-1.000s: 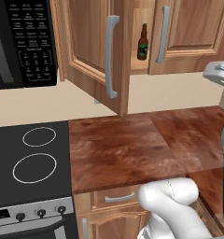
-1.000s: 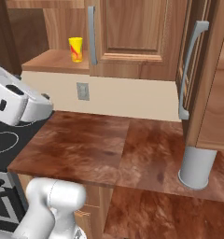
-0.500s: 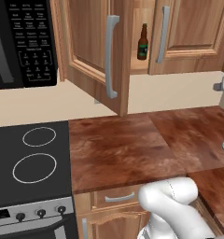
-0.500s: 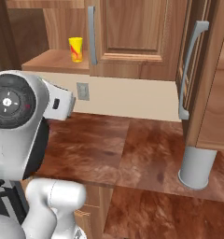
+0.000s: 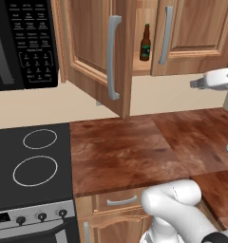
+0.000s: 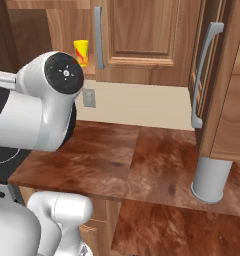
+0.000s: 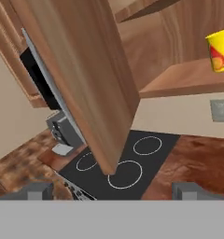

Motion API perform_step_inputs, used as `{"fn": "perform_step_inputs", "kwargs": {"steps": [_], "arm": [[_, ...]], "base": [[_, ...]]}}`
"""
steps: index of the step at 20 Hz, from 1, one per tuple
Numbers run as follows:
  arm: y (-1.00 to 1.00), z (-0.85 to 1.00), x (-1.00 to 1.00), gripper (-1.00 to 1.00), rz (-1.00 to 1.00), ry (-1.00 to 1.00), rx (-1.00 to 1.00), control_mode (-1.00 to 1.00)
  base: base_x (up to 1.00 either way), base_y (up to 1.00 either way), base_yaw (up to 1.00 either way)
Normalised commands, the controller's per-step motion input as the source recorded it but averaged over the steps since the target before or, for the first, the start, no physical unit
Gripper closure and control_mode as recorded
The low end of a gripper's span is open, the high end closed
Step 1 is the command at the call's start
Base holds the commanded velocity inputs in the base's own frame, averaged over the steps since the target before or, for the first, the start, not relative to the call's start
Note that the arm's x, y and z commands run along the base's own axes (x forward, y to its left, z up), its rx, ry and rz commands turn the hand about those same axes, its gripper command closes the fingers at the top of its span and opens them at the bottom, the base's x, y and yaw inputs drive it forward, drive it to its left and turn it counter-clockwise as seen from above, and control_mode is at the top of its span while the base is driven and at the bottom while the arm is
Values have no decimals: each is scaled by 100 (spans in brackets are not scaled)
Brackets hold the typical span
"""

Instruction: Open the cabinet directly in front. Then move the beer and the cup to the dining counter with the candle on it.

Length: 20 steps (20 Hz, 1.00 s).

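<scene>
You had the end effector (image 7: 111,191) released and empty while the beer (image 5: 145,42), fragile slippery glass best gripped mid-body, stood upper centre inside the opened cabinet (image 5: 94,52).

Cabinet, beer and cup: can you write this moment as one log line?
cabinet: left door open | beer: on shelf | cup: on shelf | pincer: open, holding nothing

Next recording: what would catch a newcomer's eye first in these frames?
The open door of the cabinet, swung out over the worktop, reveals the beer on the shelf. In the right base view the bright yellow cup stands on that shelf, behind the arm's big white joint. The gripper is open, pointed toward the stove.
</scene>
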Motion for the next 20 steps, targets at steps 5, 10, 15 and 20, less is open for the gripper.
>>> {"fn": "perform_step_inputs", "kwargs": {"steps": [5,10,15,20], "arm": [[18,0,44,-100,34,-1,2,-100],[37,0,31,-100,28,-4,0,-100],[70,0,5,-100,20,0,0,-100],[80,0,0,-100,15,0,5,-100]], "base": [[0,0,0],[0,0,0],[0,0,0],[0,0,0]]}}
